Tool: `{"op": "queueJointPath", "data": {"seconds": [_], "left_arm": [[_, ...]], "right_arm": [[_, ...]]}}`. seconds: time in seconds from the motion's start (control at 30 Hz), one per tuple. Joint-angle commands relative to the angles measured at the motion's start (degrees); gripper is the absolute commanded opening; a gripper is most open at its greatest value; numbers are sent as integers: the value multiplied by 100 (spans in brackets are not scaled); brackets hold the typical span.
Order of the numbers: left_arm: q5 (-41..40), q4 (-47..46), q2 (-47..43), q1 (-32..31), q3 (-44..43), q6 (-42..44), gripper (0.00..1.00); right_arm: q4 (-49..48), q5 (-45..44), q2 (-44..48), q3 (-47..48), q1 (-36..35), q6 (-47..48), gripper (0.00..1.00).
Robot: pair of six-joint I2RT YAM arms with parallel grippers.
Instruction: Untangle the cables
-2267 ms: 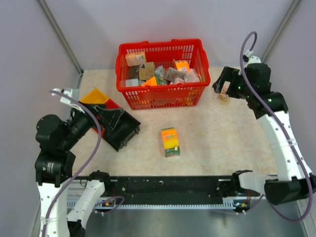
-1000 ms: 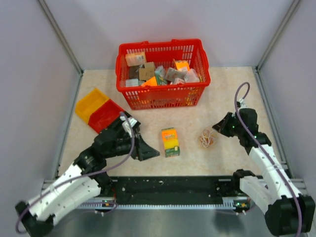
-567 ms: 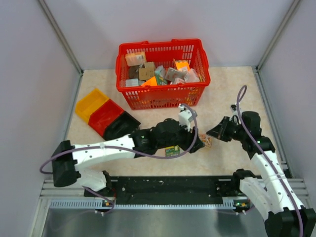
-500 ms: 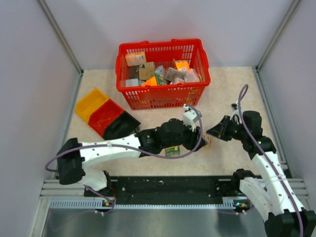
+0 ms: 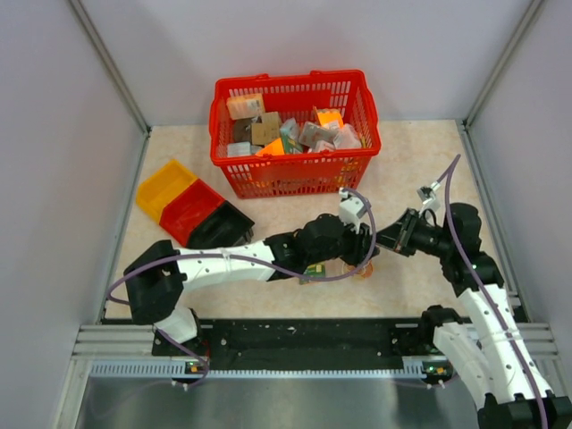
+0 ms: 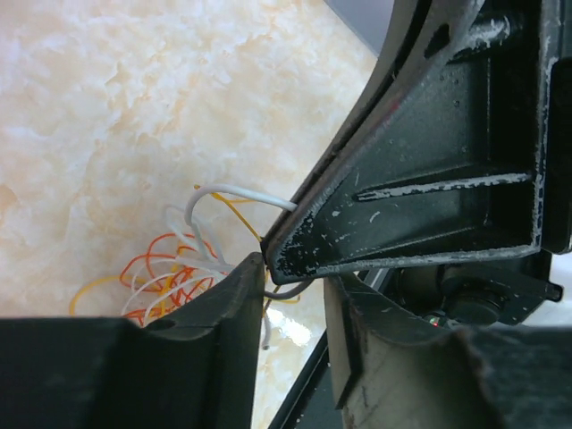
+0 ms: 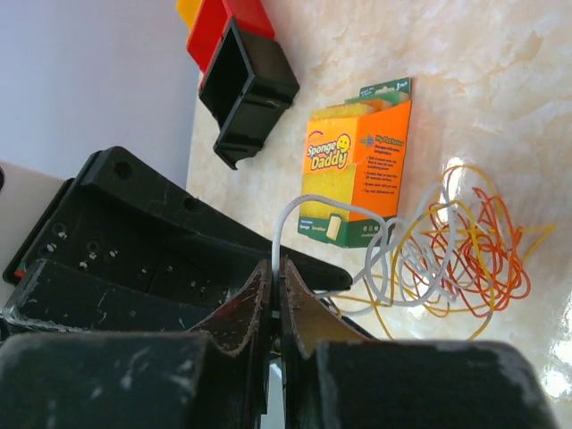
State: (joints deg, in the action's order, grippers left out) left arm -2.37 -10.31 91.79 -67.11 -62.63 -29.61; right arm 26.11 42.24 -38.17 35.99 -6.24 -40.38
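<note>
Left hand (image 6: 295, 295) ajar, meeting clamped right hand (image 7: 276, 281).

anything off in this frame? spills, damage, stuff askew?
Nothing spilled or broken. The one mess is the cables, a knotted heap of orange, yellow and white loops on the table by the sponge box; the right tool is shut on a white strand of them.

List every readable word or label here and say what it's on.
"Sponge Daddy": front of the sponge box.
Smaller print on that box: too small to read.
Packets in the red basket: labels too blurred to read.
</note>
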Motion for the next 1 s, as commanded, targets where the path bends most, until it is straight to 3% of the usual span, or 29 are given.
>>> {"op": "queueJointPath", "data": {"seconds": [0.0, 0.23, 0.3, 0.4, 0.57, 0.77, 0.97], "left_arm": [[-44, -577, -99, -4, -48, -177, 35], [-202, -244, -56, -4, -276, -124, 31], [-202, -349, -178, -4, -101, -177, 53], [-106, -700, -468, -4, 373, -265, 62], [-316, -657, -767, -4, 682, -257, 44], [-396, -473, -654, 23, 393, -107, 54], [-62, -481, -127, 31, -64, -168, 46]], "right_arm": [[-255, 258, 170, -4, -17, -137, 4], [-247, 294, 275, -92, -18, -181, 4], [-247, 250, 293, -109, -9, -181, 5], [-255, 285, 275, -136, -9, -172, 5], [-246, 311, 231, -48, -9, -128, 6], [-220, 338, 223, -30, -18, -110, 6], [-211, 303, 231, 5, -18, -146, 6]]}}
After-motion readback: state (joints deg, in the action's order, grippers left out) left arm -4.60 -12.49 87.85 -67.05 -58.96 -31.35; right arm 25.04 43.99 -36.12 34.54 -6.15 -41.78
